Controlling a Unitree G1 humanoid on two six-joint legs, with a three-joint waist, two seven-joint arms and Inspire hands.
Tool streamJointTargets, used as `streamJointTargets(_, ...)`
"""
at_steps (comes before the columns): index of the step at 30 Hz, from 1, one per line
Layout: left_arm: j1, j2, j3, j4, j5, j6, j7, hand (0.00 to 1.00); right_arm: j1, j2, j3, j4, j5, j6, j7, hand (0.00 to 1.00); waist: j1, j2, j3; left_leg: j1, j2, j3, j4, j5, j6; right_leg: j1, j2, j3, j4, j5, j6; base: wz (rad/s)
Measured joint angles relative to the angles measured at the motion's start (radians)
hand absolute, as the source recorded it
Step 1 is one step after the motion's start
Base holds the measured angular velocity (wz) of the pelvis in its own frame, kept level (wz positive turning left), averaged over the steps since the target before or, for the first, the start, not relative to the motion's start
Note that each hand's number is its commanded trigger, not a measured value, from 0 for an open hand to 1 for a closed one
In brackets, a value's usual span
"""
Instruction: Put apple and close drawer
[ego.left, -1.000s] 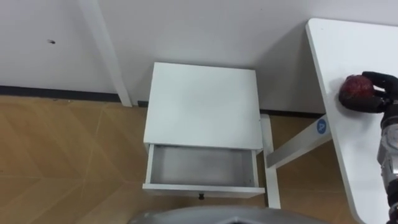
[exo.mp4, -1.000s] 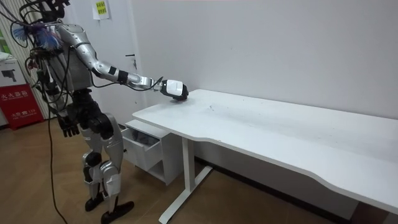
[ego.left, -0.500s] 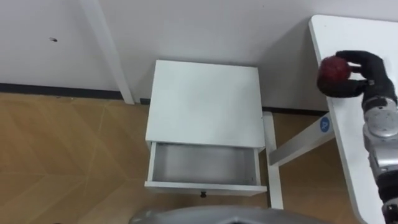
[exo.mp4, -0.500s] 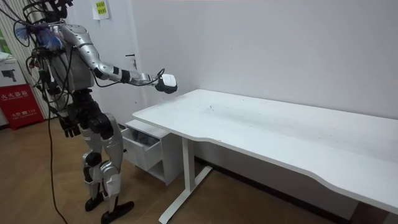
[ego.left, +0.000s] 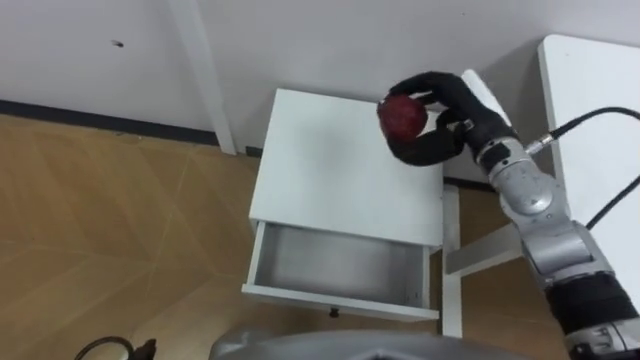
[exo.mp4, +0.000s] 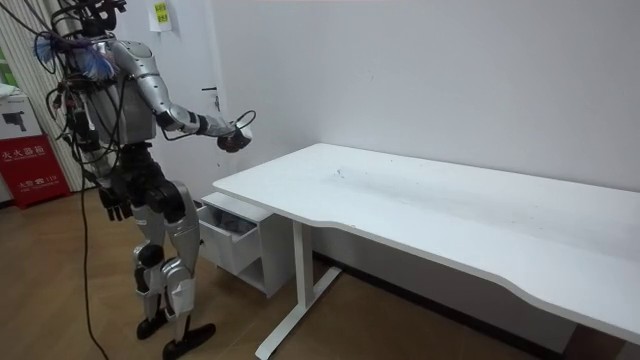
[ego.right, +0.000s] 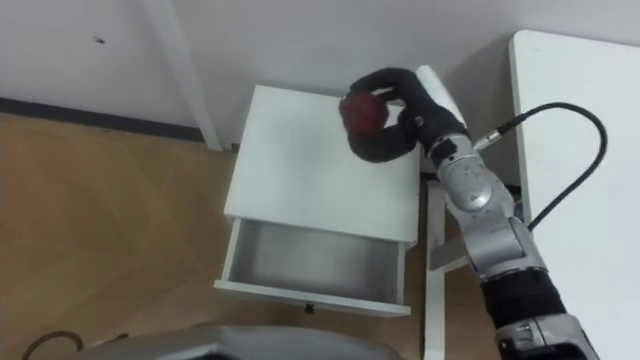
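Now my right hand is curled round the red apple, over the bedside cabinet, at twelve o'clock from the open drawer. Firm, smooth, probably light: gripping round its middle suits.

Bright, even light is falling from above, leaving only soft shadows. The cabinet top is shading the back of the open drawer, and the table is darkening the wall beneath its far edge.
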Motion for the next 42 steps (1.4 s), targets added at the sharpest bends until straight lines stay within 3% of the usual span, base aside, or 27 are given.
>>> streamJointTargets(8,-0.004,-0.001,0.001,0.012,0.001,-0.002,-0.008,0.00,0.097,0.057,0.025,0.035,-0.123,0.008,0.068,1.00,0.022,0.008,0.0032,-0.004,-0.001,0.000,0.000,0.000,0.000,-0.004,-0.002,0.000,0.000,0.000,0.000,0.00)
streamJointTargets(15,-0.012,-0.016,0.000,0.011,0.003,0.005,-0.008,0.00,0.142,0.057,0.029,0.049,-0.198,0.026,0.101,1.00,0.022,0.025,0.0005,-0.019,-0.002,0.000,0.003,0.000,0.000,-0.012,-0.002,-0.004,0.001,0.000,0.000,0.00)
streamJointTargets(22,-0.013,-0.031,0.000,0.011,0.005,0.006,0.003,0.00,0.171,0.060,0.029,0.118,-0.229,0.033,0.122,1.00,0.019,0.022,-0.0011,-0.024,-0.003,0.000,0.002,0.000,0.000,-0.017,-0.003,-0.004,0.000,0.000,0.000,0.00)
streamJointTargets(23,-0.012,-0.032,-0.001,0.011,0.005,0.006,0.003,0.00,0.171,0.060,0.029,0.126,-0.229,0.033,0.122,0.95,0.019,0.022,-0.0009,-0.025,-0.003,0.000,0.002,0.000,0.000,-0.017,-0.003,-0.005,0.000,0.000,0.000,0.00)
streamJointTargets(24,-0.012,-0.035,-0.003,0.011,0.005,0.006,0.003,0.00,0.171,0.060,0.029,0.136,-0.230,0.033,0.125,0.06,0.019,0.022,-0.0005,-0.026,-0.004,0.000,0.002,0.000,0.000,-0.018,-0.003,-0.005,0.000,0.000,0.000,0.00)
streamJointTargets(25,-0.012,-0.037,-0.003,0.011,0.005,0.005,0.003,0.00,0.171,0.060,0.029,0.141,-0.230,0.033,0.130,0.00,0.019,0.021,-0.0003,-0.026,-0.003,0.000,0.002,0.000,0.000,-0.018,-0.003,-0.005,0.000,0.000,0.000,0.00)
streamJointTargets(35,-0.012,-0.040,-0.005,0.011,0.005,0.005,-0.001,0.00,0.170,0.060,0.029,0.150,-0.230,0.033,0.141,0.00,0.020,0.022,0.0051,-0.034,-0.004,-0.003,0.005,0.000,0.000,-0.021,-0.004,-0.009,0.000,0.000,0.000,0.00)
streamJointTargets(42,-0.012,-0.040,-0.005,0.011,0.005,0.004,0.001,0.00,0.170,0.072,0.029,0.150,-0.230,0.033,0.141,0.00,0.021,0.016,0.0034,-0.034,-0.004,-0.004,0.005,0.000,0.000,-0.022,-0.004,-0.012,0.000,0.000,0.000,0.00)
